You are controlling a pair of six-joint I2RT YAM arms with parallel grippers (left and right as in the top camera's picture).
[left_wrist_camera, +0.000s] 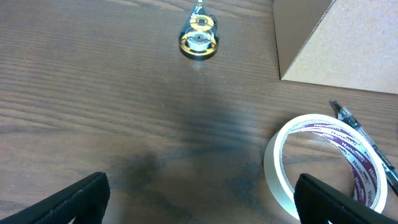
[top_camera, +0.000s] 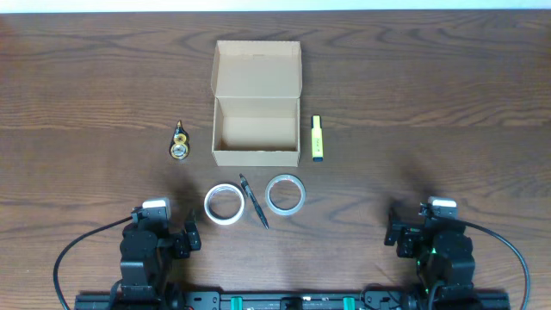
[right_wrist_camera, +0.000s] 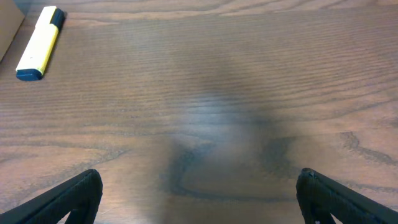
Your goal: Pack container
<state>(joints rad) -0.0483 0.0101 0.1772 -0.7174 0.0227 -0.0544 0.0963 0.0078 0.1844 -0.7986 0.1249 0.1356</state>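
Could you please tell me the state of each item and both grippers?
Box: open, lid up, empty.
Highlighter: lying flat, beside box.
Pen: lying flat between rolls.
White tape roll: lying flat.
Clear tape roll: lying flat.
Small dispenser: lying flat.
Left gripper: open, empty.
Right gripper: open, empty.

Container fully in frame

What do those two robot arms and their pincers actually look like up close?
The left arm and right arm are black and blocky, each topped by a small white-grey box. A black cable loops out sideways from each. The right arm shows a small green light. The fingers are plain black wedges, without markings.
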